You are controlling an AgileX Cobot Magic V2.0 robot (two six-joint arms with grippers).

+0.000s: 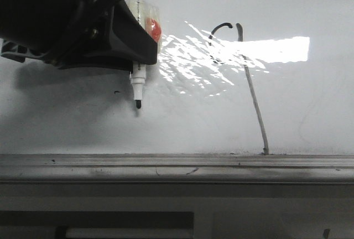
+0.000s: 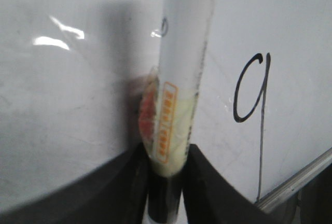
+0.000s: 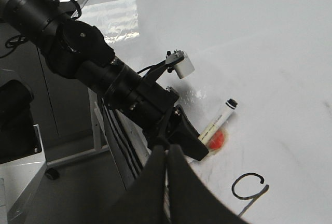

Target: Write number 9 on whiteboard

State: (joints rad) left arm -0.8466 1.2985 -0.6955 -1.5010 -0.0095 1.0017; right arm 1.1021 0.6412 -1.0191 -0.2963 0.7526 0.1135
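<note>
Left gripper [image 1: 135, 56]: its black jaws are clamping a marker, gripping the barrel on both sides; in the front view it is sitting at the upper left, close in front of the whiteboard
Left gripper, wrist view [image 2: 166, 182]: the two dark fingers [image 2: 218, 193] are pressing against the marker's lower barrel, one on each side
Marker [image 1: 136, 87]: white barrel with a black tip, pointing downward in the front view; clear wrapping with an orange-red patch is sitting around the barrel where the jaws are holding it; the pictures are not showing clearly whether the tip is touching the board
Marker, other views: its label and wrapping are filling the middle of the left wrist view [image 2: 179, 94]; from the right wrist camera it is showing as a small white stick with a black end [image 3: 219, 120]
Right gripper [image 3: 167, 154]: its dark fingers are lying together with no gap showing and nothing between them, away from the marker
Number 9 [image 1: 243, 78]: drawn on the whiteboard to the right of the marker, well apart from its tip; a small curved hook is joining a long slanted stroke that is running down to the tray edge
Number 9, wrist views: standing out as a dark figure beside the marker [image 2: 252, 92] and near the right gripper's fingers [image 3: 249, 186]
Whiteboard [image 1: 310, 106]: glossy and white-grey, carrying bright glare across its middle and faint smudges
Tray edge [image 1: 177, 167]: a grey metal strip running along the board's bottom
</note>
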